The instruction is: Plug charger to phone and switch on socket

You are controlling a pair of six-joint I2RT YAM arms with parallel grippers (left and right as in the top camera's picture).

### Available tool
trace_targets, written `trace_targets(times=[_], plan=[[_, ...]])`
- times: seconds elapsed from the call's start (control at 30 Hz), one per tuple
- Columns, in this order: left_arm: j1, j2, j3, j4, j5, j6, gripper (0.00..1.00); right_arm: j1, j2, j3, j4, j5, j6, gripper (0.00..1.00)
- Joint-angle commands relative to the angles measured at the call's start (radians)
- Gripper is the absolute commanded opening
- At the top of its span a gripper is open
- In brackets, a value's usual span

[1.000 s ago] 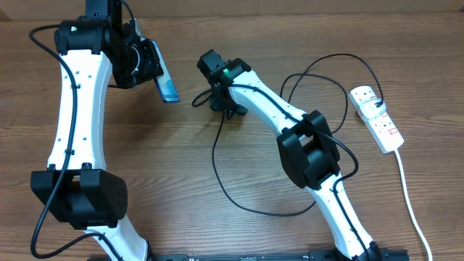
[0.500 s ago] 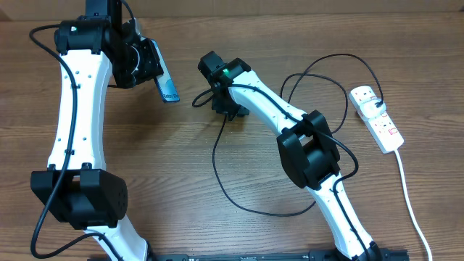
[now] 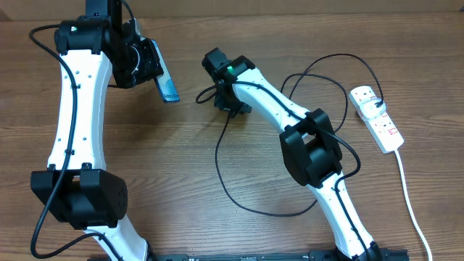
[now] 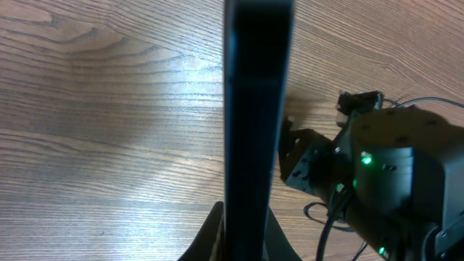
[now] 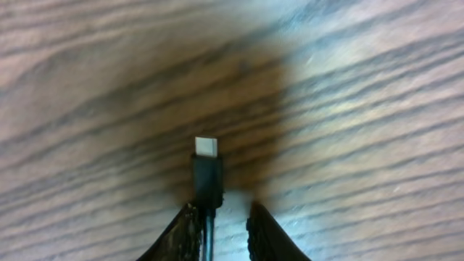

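Overhead, far right on the wooden table [image 3: 181,167]: the socket [image 3: 377,119], white, lying flat. Well left of the socket, raised off the wood: the phone [image 3: 167,83], tilted on edge, clamped by the left gripper [image 4: 243,232]. Between phone and socket: the right gripper [image 5: 221,225], still closing around the charger [image 3: 217,167] just behind its plug tip [image 5: 206,163], silver end poking free, black cable looping back to the socket.

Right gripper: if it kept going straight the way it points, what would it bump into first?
Probably the wooden table: its wrist view shows only wood beyond the charger tip between the right gripper's still-open fingers. Depth is unclear.
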Motion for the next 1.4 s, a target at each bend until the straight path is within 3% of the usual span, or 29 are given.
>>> trace_targets(times=[0.0, 0.3, 1.37], plan=[[0.0, -0.008, 0.014, 0.005, 0.003, -0.017, 0.04, -0.02, 0.04, -0.004, 0.005, 0.003, 0.0, 0.21], [0.0, -0.008, 0.014, 0.005, 0.003, -0.017, 0.04, -0.02, 0.04, -0.004, 0.019, 0.003, -0.003, 0.21], [0.0, -0.008, 0.014, 0.006, 0.005, -0.009, 0.04, -0.02, 0.04, 0.002, 0.026, -0.008, -0.037, 0.04]])
